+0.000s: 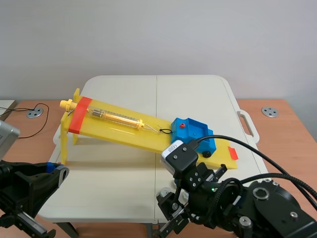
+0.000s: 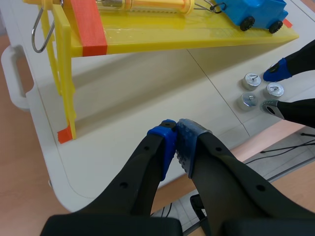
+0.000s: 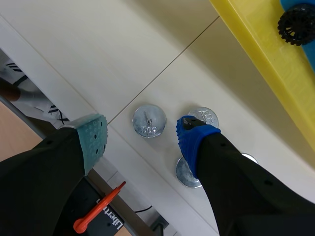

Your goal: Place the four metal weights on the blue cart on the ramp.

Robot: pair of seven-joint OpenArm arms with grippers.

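The blue cart [image 1: 190,132] sits at the low end of the yellow ramp [image 1: 114,130], hooked to a clear spring tube [image 1: 116,118]. Four metal weights [image 2: 252,80], [image 2: 274,89], [image 2: 248,101] lie on the white table near its front edge, below the cart [image 2: 256,11]. My right gripper [image 3: 145,135] is open just above them. One weight [image 3: 149,120] lies between its fingers, and three more [image 3: 205,115], [image 3: 186,173] are partly hidden under the blue-padded finger [image 3: 194,140]. My left gripper [image 2: 176,135] is shut on nothing, over the table's front left.
The ramp's raised end stands on thin yellow legs [image 2: 66,98] with a metal hook [image 2: 37,29] hanging there. The right arm [image 1: 213,191] blocks the weights in the scene view. The table's front edge [image 3: 59,93] is close, with cables and a wooden desk [image 1: 25,144] below.
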